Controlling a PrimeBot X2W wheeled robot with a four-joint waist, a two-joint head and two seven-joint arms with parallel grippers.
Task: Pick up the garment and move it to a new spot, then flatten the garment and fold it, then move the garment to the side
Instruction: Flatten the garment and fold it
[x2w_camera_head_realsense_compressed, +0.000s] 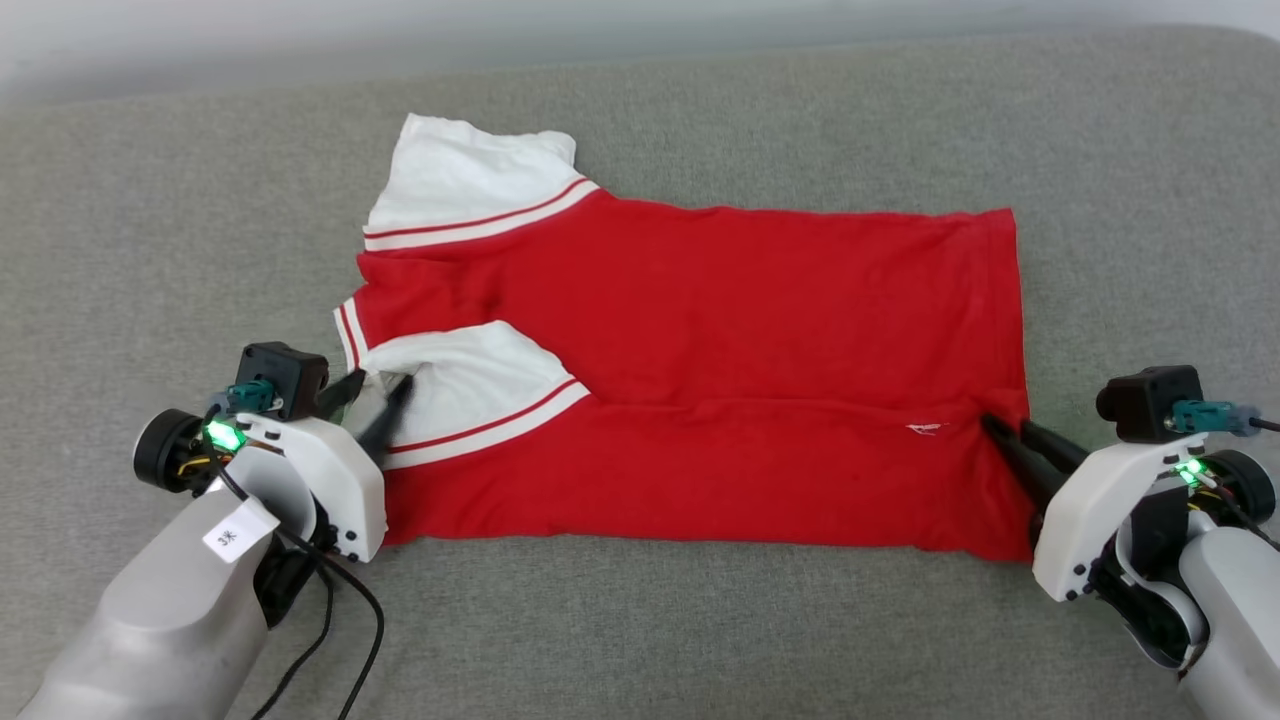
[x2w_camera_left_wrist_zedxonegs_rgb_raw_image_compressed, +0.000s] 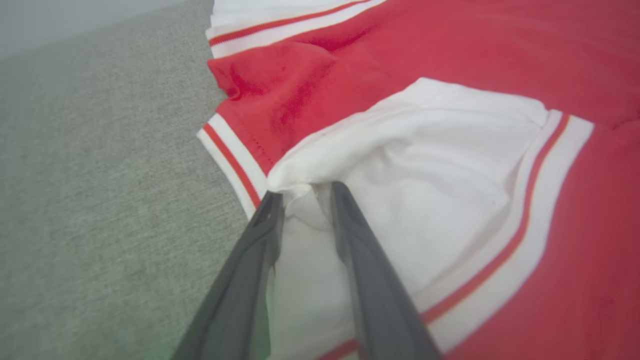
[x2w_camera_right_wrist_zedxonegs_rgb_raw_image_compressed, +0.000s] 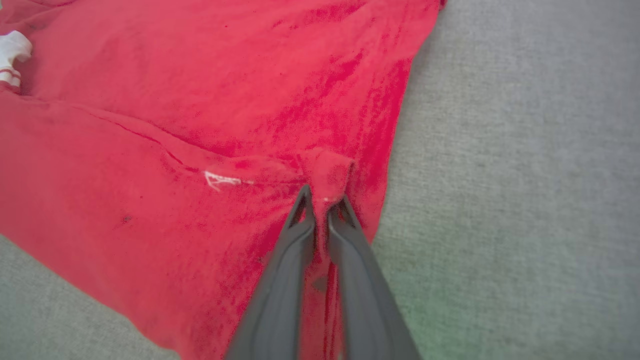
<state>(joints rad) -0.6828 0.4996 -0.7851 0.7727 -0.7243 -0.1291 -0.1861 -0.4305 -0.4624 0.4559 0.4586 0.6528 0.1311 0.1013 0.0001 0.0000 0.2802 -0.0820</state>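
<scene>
Garment (x2w_camera_head_realsense_compressed: 700, 330) lies on the grey cushion (x2w_camera_head_realsense_compressed: 640, 620), near side folded in to about the middle. Right gripper (x2w_camera_head_realsense_compressed: 992, 425) fingers are clamped on the hem (x2w_camera_right_wrist_zedxonegs_rgb_raw_image_compressed: 325, 170), probably to pin that end. Left gripper (x2w_camera_head_realsense_compressed: 385, 380) fingers are apart around the white sleeve (x2w_camera_left_wrist_zedxonegs_rgb_raw_image_compressed: 450, 165), grip looks slack.

Grey woven fabric surface (x2w_camera_head_realsense_compressed: 700, 620) w/ 1 pale wall strip (x2w_camera_head_realsense_compressed: 300, 40) along far edge.

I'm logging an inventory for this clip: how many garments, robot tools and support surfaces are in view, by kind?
garment: 1
tools: 2 (left tool, right tool)
grey fabric surface: 1
Total: 4
</scene>
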